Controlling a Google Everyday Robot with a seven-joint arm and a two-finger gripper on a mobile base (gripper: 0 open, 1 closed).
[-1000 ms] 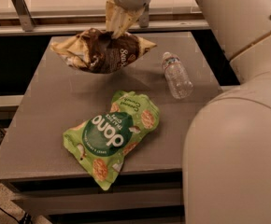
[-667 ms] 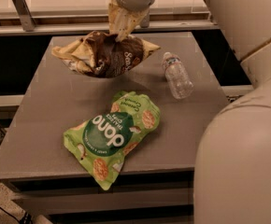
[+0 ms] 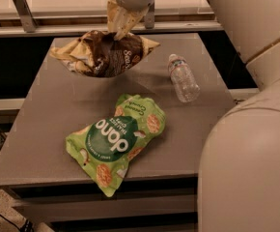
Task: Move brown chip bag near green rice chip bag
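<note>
We note the gripper point(image 3: 126, 6) at top centre opening at the brown bag's point(image 3: 108, 57) upper edge, letting it go above the table point(image 3: 43, 129), evidently to land near the green bag point(image 3: 116, 141) lying mid-frame.

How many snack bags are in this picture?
2. The brown chip bag is at the far edge of the table, its top being let go by the end effector; the green rice chip bag lies near the front edge.

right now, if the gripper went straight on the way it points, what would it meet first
The gripper points down at the brown chip bag, whose top it is letting go. Below the bag is probably the table, though depth is unclear.
</note>
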